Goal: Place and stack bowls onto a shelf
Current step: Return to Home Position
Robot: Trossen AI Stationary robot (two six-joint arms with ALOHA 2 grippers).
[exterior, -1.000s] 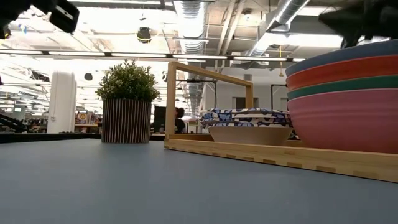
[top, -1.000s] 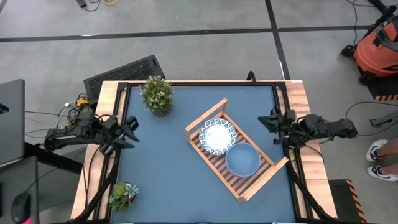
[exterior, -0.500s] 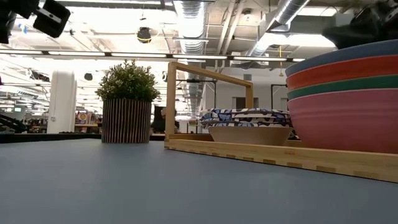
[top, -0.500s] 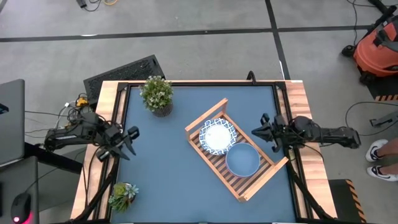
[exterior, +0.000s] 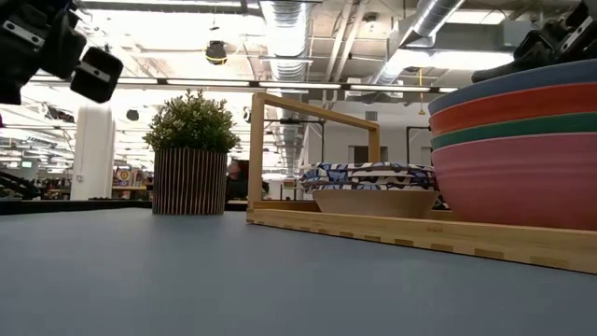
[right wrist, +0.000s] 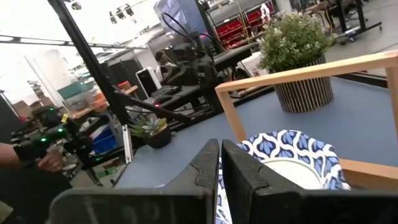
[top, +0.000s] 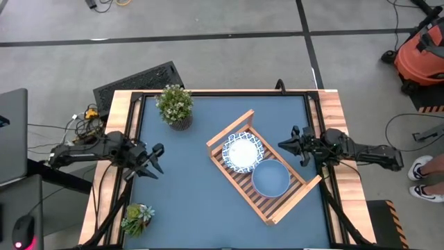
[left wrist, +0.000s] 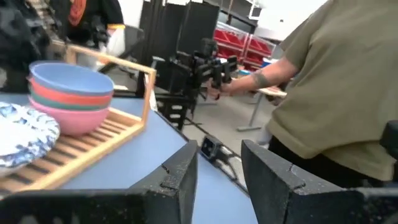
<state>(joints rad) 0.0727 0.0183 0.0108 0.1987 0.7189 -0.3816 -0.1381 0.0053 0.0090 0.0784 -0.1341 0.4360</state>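
The light-wood shelf [top: 239, 182] lies slantwise on the blue table, right of centre. On it stand a stack of white bowls with blue patterned rims [top: 243, 151] and a stack of plain bowls with a light blue one on top [top: 270, 178]. In the low view this stack [exterior: 513, 149] shows light blue, red, green and pink. My left gripper [top: 157, 159] is open and empty above the table's left part, its fingers [left wrist: 180, 177] apart. My right gripper [top: 283, 145] is shut and empty, just right of the shelf, pointing at the patterned bowls [right wrist: 292, 155].
A potted plant [top: 175, 104] stands at the far left of the table and a smaller one [top: 137, 217] at the near left corner. A person [left wrist: 336, 81] stands beyond the table's right side. Bare blue table lies between my left gripper and the shelf.
My left gripper has moved toward the table's right and near edges, coming lower, and stays open. My right gripper has moved toward the table's left, nearer the shelf, and a little lower. The bowls and shelf have kept still.
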